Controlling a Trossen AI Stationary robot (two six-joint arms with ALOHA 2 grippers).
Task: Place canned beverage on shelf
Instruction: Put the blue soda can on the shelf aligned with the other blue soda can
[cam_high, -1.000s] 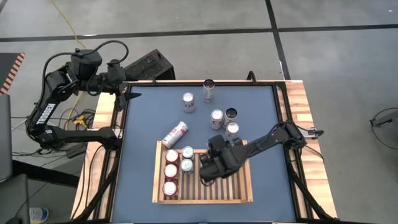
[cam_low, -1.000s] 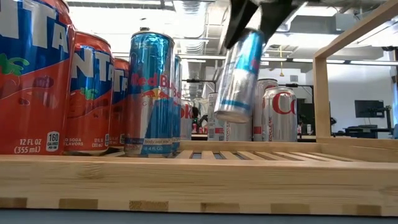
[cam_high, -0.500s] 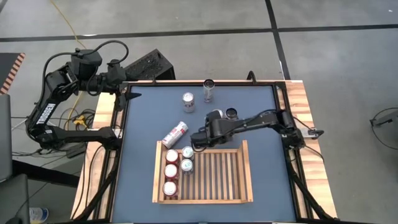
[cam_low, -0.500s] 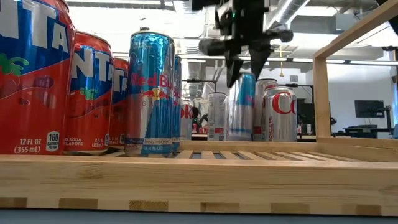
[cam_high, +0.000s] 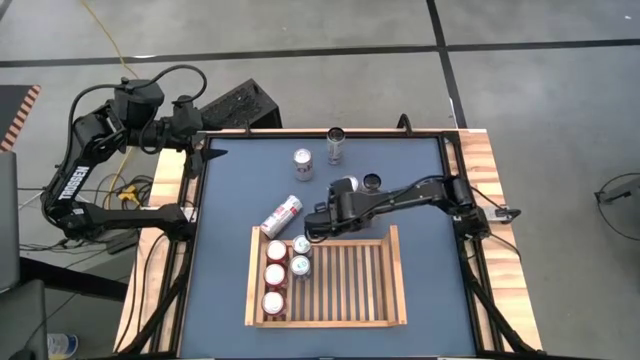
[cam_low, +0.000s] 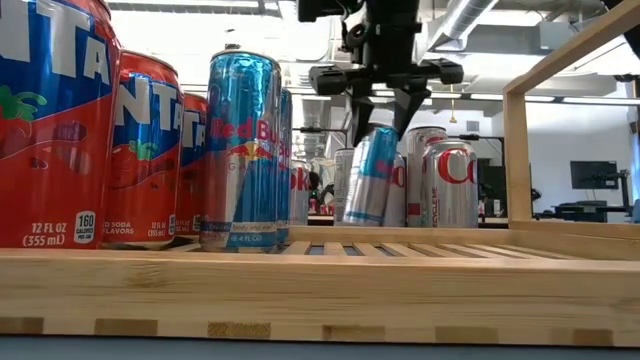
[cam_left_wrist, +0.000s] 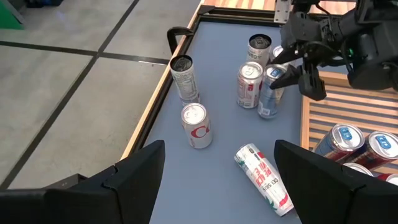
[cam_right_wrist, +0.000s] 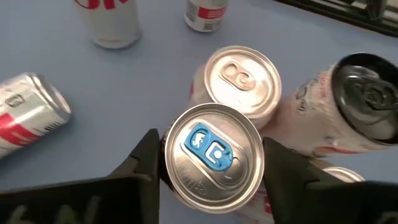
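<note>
Low view: right hand (cam_low: 378, 112) points down at a slant, fingers straddling tilted blue can (cam_low: 370, 176).

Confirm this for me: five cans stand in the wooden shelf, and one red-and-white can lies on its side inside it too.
Not quite. Five cans do stand in the shelf, but the red-and-white can on its side lies outside it, on the blue tabletop near the shelf's corner. The high view shows it.
</note>
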